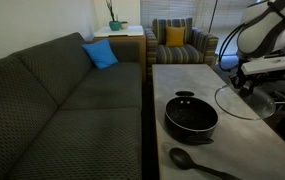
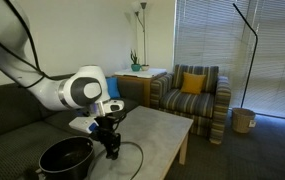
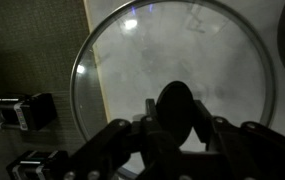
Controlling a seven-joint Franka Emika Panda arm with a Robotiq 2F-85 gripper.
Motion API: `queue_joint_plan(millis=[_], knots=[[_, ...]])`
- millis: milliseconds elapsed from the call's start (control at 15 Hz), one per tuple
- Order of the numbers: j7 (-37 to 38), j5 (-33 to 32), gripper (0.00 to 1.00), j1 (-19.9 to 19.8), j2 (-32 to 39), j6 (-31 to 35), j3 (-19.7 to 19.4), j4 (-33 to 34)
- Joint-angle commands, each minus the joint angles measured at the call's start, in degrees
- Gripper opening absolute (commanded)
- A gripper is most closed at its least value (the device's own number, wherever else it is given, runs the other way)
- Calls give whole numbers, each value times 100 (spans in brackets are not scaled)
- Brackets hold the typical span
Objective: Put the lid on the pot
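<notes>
**A:** Where is the lid [image 3: 172, 50]?

**B:** It is directly under the gripper [image 3: 177, 122]. In the wrist view the glass disc fills most of the picture. Its black knob [image 3: 175, 105] sits between the two fingers.

**A:** So the jaws are closed?

**B:** Yes, they are clamped on the knob from both sides. In both exterior views the arm reaches down over the lid's centre, and the metal rim shows as a thin ring around the gripper [image 1: 244, 88].

**A:** And the pot?

**B:** The pot [image 1: 190, 121] stands uncovered on the grey table [image 1: 182, 75]. It is just beside the lid [image 1: 230, 102], on the side nearer the sofa [image 1: 52, 95]. In an exterior view the pot [image 2: 67, 158] sits low in the picture, and the lid's ring [image 2: 132, 163] lies next to it below the gripper [image 2: 110, 148].

**A:** Do lid and pot touch?

**B:** No. Their rims come very close, but there is a gap between them.

**A:** Is the lid off the table?

**B:** Yes, it is held above the table. Through the glass in the wrist view the table's edge runs beneath the lid, so part of the disc hangs out over the darker floor.

**A:** Is anything else nearby?

**B:** A black long-handled spoon [image 1: 197, 162] lies on the table near the pot. It is well apart from the lid and the gripper.
</notes>
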Motion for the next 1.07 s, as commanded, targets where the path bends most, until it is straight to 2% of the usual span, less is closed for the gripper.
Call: queue_joint_plan(millis=[0, 200, 600, 800, 1000], knots=[[149, -273, 14, 31, -846, -55, -36, -893], [-14, -304, 14, -94, -1218, -15, 156, -1235], [-120, -526, 14, 32, -1823, 53, 430, -1761], [-146, -667, 14, 80, -1844, -115, 588, -1625], [-288, -770, 14, 51, -1593, -314, 759, -1192]])
